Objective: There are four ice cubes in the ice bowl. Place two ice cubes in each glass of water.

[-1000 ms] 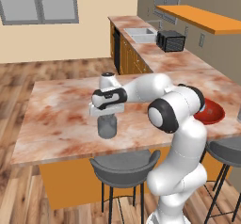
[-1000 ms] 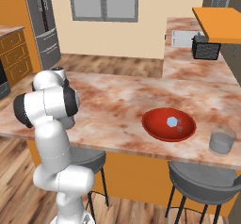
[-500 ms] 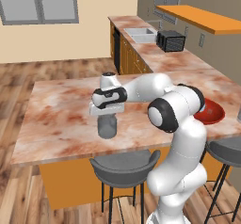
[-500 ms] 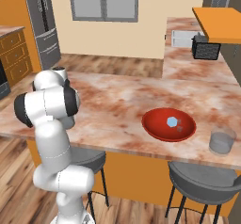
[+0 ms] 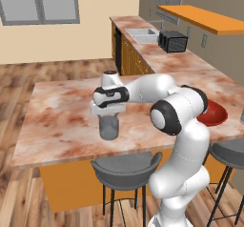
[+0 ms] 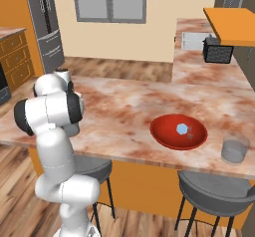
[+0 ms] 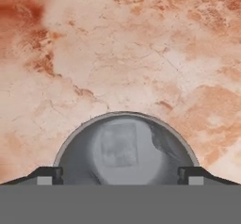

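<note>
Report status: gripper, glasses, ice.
Gripper open over dark grey see-through glass; pale cube inside. One blue-white ice cube and two faint see-through ones in red bowl. Second glass beside bowl. Nothing blocking.

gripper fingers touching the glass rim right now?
Apart. Hand view: the fingertips appear over the glass rim on either side.

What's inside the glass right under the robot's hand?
Looking down into the dark grey see-through tumbler, a pale square ice cube lies in it. A darker patch sits beside the cube; whether that hides a second cube is unclear.
</note>
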